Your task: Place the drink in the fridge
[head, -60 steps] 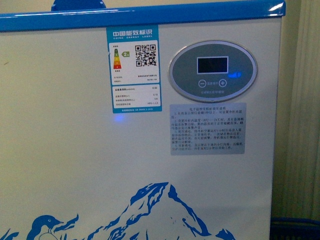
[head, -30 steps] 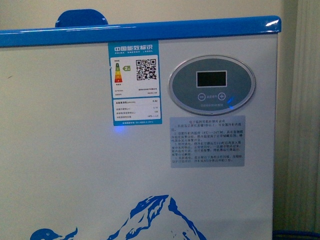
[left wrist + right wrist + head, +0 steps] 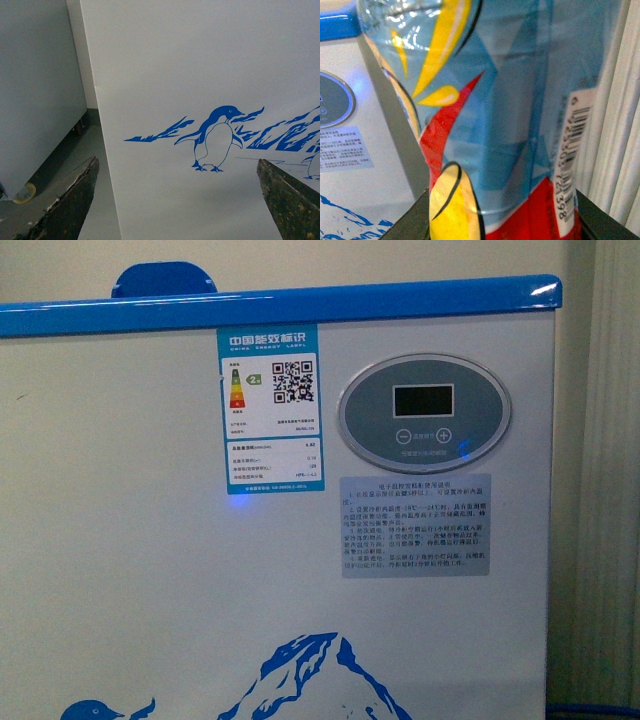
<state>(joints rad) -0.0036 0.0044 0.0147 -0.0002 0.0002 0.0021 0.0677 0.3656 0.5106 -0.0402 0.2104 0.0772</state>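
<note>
The fridge (image 3: 150,570) fills the front view: white front wall, blue rim (image 3: 300,302) along the top, oval grey display panel (image 3: 424,414), blue mountain print low down. No arm shows there. In the right wrist view the drink (image 3: 505,125) stands very close, its blue, yellow and red label with a barcode filling the picture; my right gripper (image 3: 502,220) is shut on it, dark jaws at both sides. In the left wrist view my left gripper (image 3: 177,200) is open and holds nothing, facing the fridge's white side (image 3: 210,60) with the penguin print (image 3: 215,137).
An energy label (image 3: 270,405) and a grey instruction sticker (image 3: 415,525) are stuck on the fridge front. A tall grey cabinet on castors (image 3: 35,90) stands beside the fridge, over grey floor (image 3: 75,155). Pale pleated curtain (image 3: 610,490) hangs at the fridge's right.
The front view has risen a little: the fridge's rim and panel sit lower in the picture than a second ago, and more of the blue lid handle shows above the rim.
</note>
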